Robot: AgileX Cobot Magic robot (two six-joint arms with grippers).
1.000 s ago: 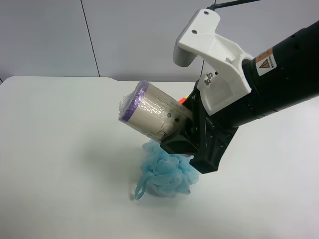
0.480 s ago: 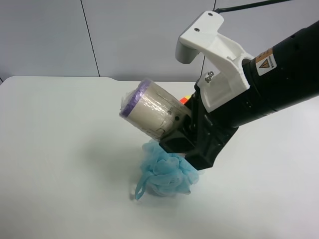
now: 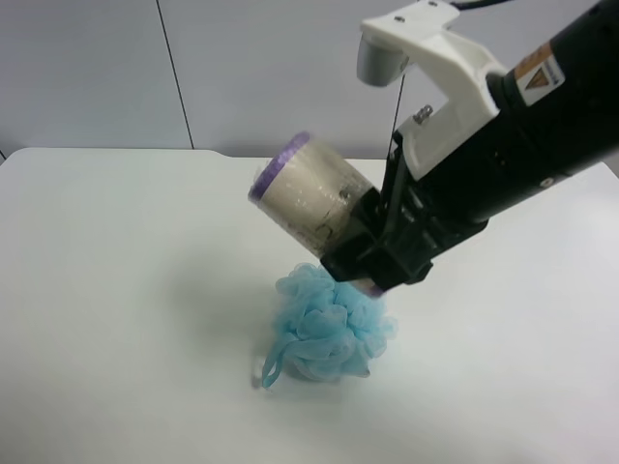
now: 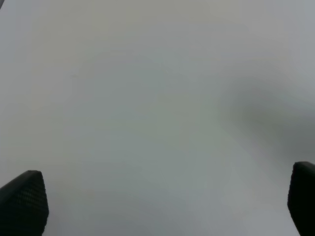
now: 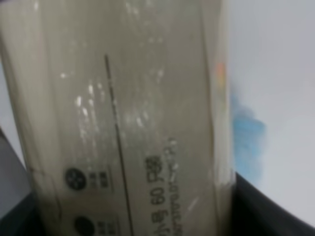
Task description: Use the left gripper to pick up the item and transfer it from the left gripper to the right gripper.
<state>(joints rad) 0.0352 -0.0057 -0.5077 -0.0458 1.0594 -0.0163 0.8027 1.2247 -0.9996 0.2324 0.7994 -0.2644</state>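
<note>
— While it hangs above the blue pouf (image 3: 329,324), the item (image 3: 311,198) sits pinched in the right end effector (image 3: 372,263), lower end mostly hidden.
— Left end effector (image 4: 162,206): spread, tips cropped, over the desk (image 4: 147,98).

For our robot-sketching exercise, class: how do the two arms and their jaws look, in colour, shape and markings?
The right arm is black and thick, with a big angular white bracket, an orange-white warning label and a black cable above. Its jaws are black. The left gripper shows only black, fine-textured fingertips.
</note>
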